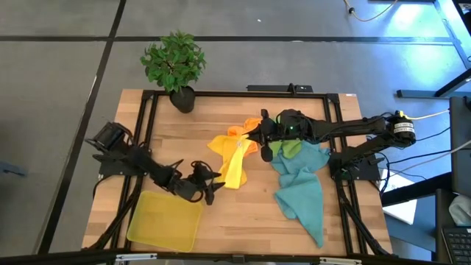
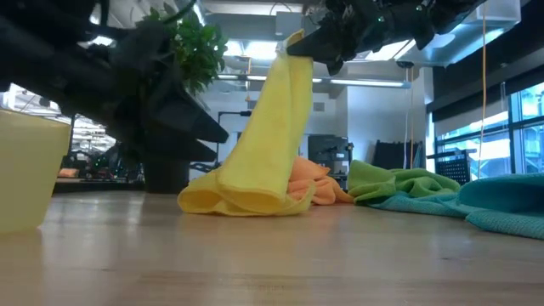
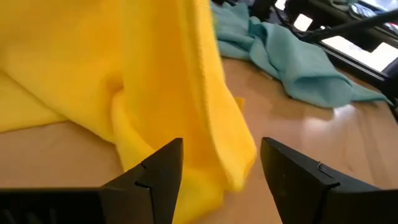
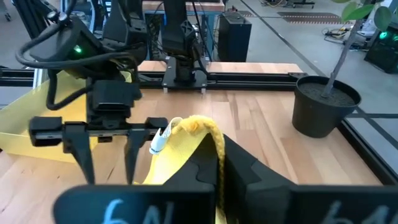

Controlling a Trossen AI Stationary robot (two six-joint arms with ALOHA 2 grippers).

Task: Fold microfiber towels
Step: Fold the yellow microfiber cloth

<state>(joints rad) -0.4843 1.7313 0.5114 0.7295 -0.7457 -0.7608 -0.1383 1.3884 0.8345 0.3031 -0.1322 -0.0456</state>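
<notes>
Hanging vertically, yellow towel (image 2: 263,136) pinched by right gripper (image 1: 259,135); left gripper (image 1: 208,184) open.

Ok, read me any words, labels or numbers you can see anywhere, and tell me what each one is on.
No text can be read clearly.
Pale marks on the housing of the right tool: cut off at the picture's edge, unreadable.
White tag on the yellow towel: too small to read.
</notes>
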